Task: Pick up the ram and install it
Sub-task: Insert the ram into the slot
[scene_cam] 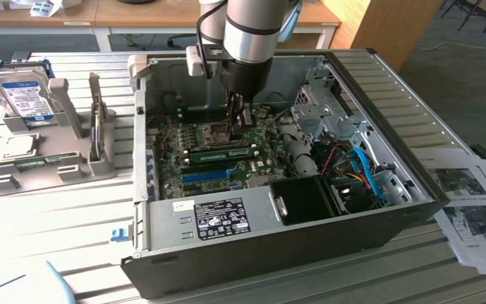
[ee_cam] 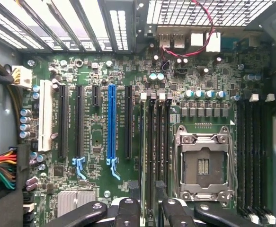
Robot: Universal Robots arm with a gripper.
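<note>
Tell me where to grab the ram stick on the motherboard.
Best pinch the top edge of the ram across its two flat faces, coming straight down: it stands upright on its long edge, with the case walls blocking sideways approach.

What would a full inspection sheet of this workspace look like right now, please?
Surface: pale slatted table carrying an open computer case.
Job's things: ram standing in a motherboard slot inside the case.
Clutter: hard drive upright in a grey holder on the exterior view's left; printed sheets on its right.
Grippers: gripper open, inside the case just above the ram, holding nothing.
Cables: blue, red and orange leads bundled inside the case, away from the gripper.
Surroundings: wooden desks behind the table.
</note>
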